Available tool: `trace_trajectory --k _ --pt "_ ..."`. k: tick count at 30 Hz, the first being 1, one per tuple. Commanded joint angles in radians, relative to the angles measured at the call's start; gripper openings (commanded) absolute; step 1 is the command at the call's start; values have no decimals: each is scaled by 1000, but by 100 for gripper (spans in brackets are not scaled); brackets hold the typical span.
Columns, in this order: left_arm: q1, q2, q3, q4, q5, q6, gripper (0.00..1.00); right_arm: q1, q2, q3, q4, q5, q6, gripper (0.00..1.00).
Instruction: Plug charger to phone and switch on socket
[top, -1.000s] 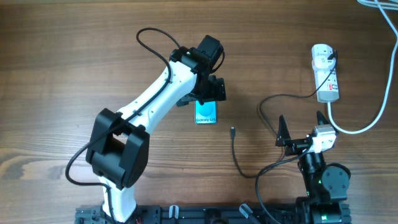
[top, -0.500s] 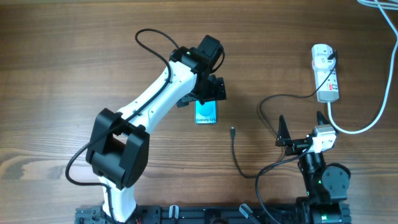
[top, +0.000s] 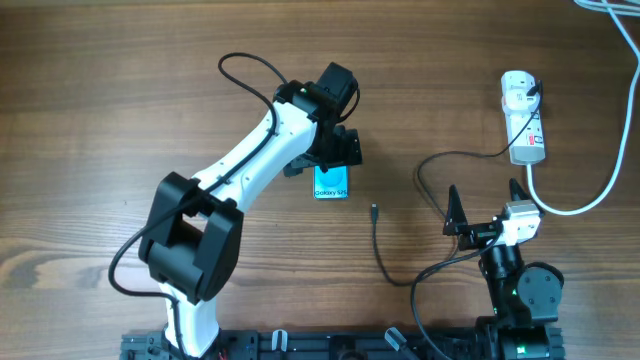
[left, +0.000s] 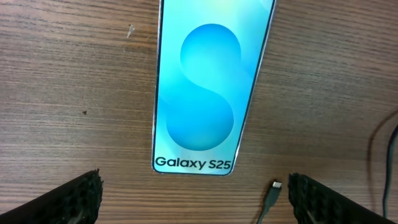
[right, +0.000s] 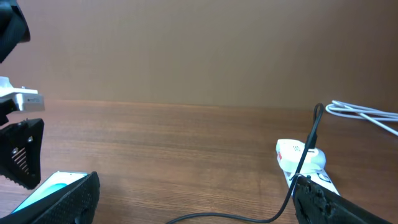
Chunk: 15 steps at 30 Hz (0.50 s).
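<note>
I see the phone (top: 331, 182) lying flat on the table (top: 120, 90), near the middle. The tip of the charger (top: 373, 211) lies just to its right, not touching it. The socket (top: 524, 118) sits well off to the right, farther back.

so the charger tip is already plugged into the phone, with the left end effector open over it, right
No: the charger tip lies loose on the table, apart from the phone, as the left wrist view shows. The left end effector is open over the phone.
</note>
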Motion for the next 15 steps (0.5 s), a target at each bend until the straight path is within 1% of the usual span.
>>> trace_trajectory --k 1,15 --pt "-6 34 -10 4 -17 -17 100 -4 -6 -1 3 11 7 100" --pt "-6 57 -10 22 -17 -17 100 -4 -6 -1 3 10 7 100"
